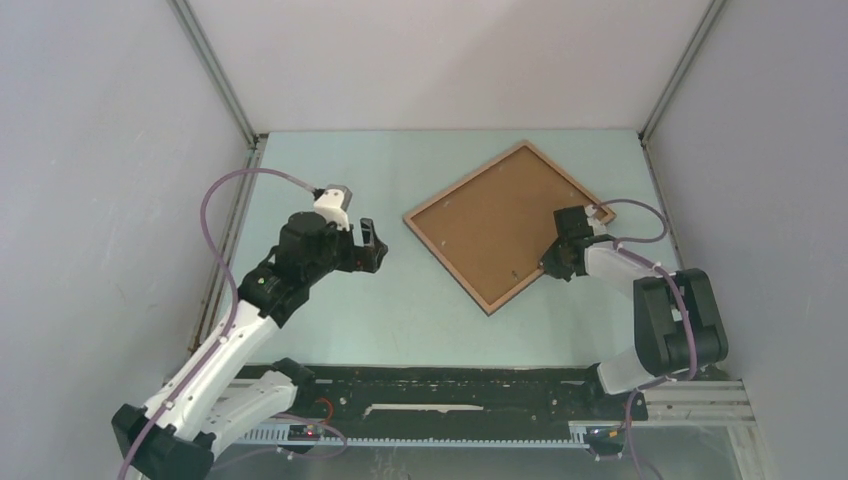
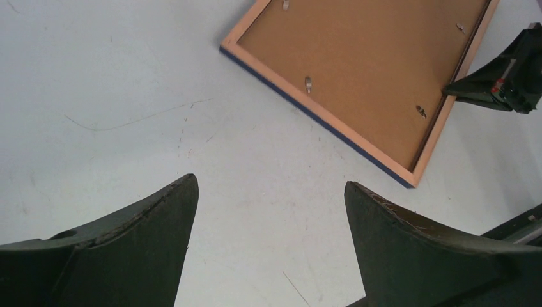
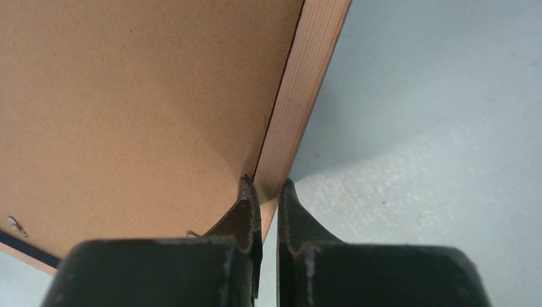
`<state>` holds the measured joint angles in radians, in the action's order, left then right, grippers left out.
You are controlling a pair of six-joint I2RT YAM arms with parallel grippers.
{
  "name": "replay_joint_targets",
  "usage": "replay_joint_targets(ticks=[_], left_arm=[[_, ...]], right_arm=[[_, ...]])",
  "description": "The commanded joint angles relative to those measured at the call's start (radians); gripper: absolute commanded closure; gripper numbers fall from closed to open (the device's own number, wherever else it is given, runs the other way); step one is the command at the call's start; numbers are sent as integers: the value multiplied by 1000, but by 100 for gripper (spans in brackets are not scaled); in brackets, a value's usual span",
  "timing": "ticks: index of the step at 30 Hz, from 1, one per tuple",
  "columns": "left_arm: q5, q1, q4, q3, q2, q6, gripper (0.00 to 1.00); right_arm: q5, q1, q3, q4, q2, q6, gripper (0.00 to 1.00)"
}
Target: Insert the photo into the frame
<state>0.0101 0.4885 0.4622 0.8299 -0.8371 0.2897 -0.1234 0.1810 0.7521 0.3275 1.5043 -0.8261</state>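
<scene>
Brown board up, the frame (image 1: 505, 222) lies on the bench (image 1: 330, 170) right of centre, its rail pinched by the fingers (image 3: 246, 214) of the right gripper (image 3: 268, 188) while the left gripper (image 2: 270, 183) hangs open nearby, and such a thin one-edge hold could slip if lifted.

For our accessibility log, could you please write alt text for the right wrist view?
The right gripper pinches the light wooden rail of the frame. Its brown backing board fills the image's left side; pale blue-grey table shows on the image's right.
</scene>
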Motion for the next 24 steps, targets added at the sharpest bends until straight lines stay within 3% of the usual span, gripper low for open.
replay_joint_targets(ticks=[1, 7, 12, 16, 20, 24], left_arm=[[-33, -22, -54, -9, -92, 38, 8], [-133, -19, -70, 86, -369, 173, 10], [-30, -7, -131, 171, -572, 184, 11], [81, -3, -69, 271, -702, 140, 13], [104, -1, -38, 317, -775, 119, 13], [128, -3, 94, 444, -884, 76, 11]], right_arm=[[84, 71, 11, 38, 28, 256, 100], [174, 120, -3, 3, -14, 323, 100], [274, 116, -13, -33, 9, 374, 100], [321, 108, -10, -30, 10, 390, 100], [308, 105, -20, -35, -6, 387, 100], [320, 101, -20, -39, -3, 390, 100]])
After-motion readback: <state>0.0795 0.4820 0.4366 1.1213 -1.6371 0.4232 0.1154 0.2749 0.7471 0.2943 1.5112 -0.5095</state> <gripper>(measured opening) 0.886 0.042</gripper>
